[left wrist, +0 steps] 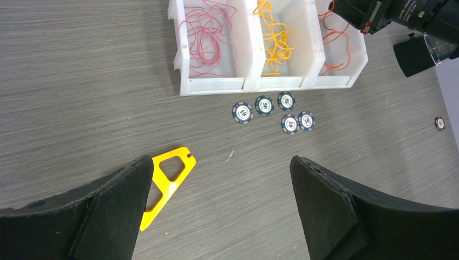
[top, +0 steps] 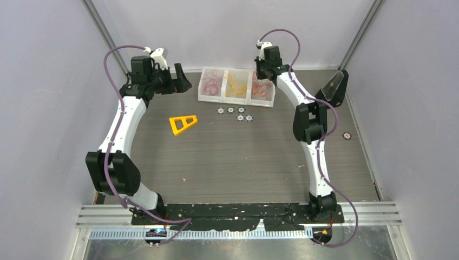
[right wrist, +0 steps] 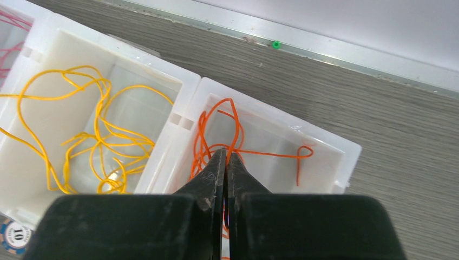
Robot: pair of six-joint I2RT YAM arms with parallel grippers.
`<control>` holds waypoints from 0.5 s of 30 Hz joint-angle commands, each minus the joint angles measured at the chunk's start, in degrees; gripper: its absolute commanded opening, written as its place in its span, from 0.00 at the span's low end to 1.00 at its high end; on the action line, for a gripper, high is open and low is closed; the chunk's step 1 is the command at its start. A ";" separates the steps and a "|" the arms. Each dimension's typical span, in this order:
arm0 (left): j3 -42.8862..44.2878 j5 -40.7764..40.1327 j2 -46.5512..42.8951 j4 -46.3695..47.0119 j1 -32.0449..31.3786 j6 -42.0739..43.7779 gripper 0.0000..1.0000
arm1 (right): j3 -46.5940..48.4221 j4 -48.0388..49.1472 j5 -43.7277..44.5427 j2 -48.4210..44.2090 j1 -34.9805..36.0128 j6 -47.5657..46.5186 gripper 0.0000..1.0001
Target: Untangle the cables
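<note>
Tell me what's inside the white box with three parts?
Thin cables, sorted by colour: red cables in the left part, yellow cables in the middle, orange cables in the right. The shut right pincer covers some orange strands, so what lies under it is hidden.

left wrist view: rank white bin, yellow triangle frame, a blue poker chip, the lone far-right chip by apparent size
1. white three-compartment bin
2. yellow triangular frame, partly hidden by a finger
3. blue poker chip
4. lone chip, though farther off, so unsure

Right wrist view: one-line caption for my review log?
Right gripper closed among orange cables in a white bin; yellow cables lie in the neighbouring compartment.
</note>
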 commanded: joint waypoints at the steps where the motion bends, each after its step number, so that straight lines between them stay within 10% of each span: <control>1: 3.32 0.02 1.25 0.21 0.45 -0.22 1.00 | 0.95 6.49 -2.27 -1.14 0.54 5.23 0.05; 12: 4.08 0.65 1.78 -0.25 0.61 0.69 1.00 | -10.03 4.53 2.49 -6.72 -0.58 0.36 0.06; 15: 4.62 0.64 1.88 -0.32 0.70 1.19 0.99 | -15.08 5.66 0.96 -10.59 -0.63 -1.82 0.21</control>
